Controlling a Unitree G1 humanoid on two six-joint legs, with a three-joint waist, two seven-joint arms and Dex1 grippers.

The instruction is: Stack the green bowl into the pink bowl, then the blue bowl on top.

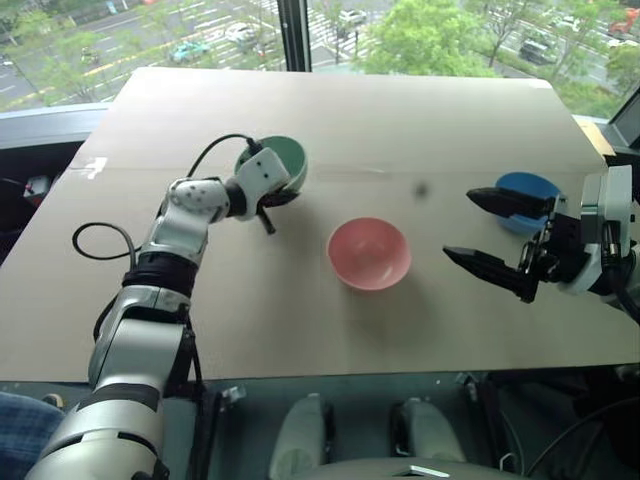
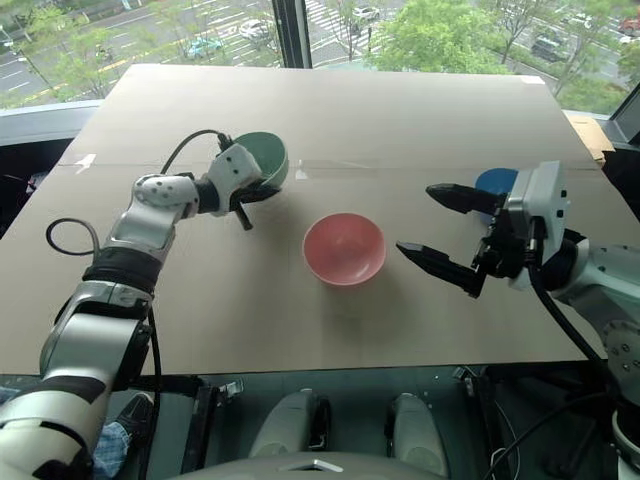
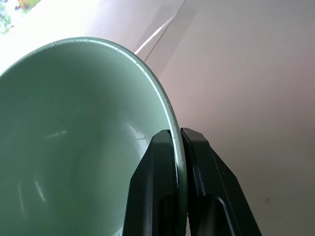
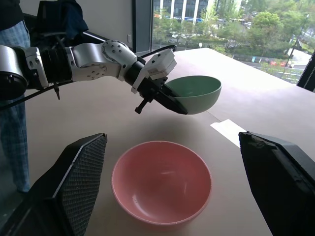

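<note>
Green bowl (image 4: 194,93) pinched by its rim in the left gripper (image 3: 179,162), lifted off the table (image 1: 300,330), one finger inside and one outside. Pink bowl (image 1: 369,253) sits mid-table just beside it, bare room all around. Blue bowl (image 1: 528,190) near the right edge, behind the right gripper (image 1: 488,232) (fingers spread wide, holding nothing, pointing level over the table).
</note>
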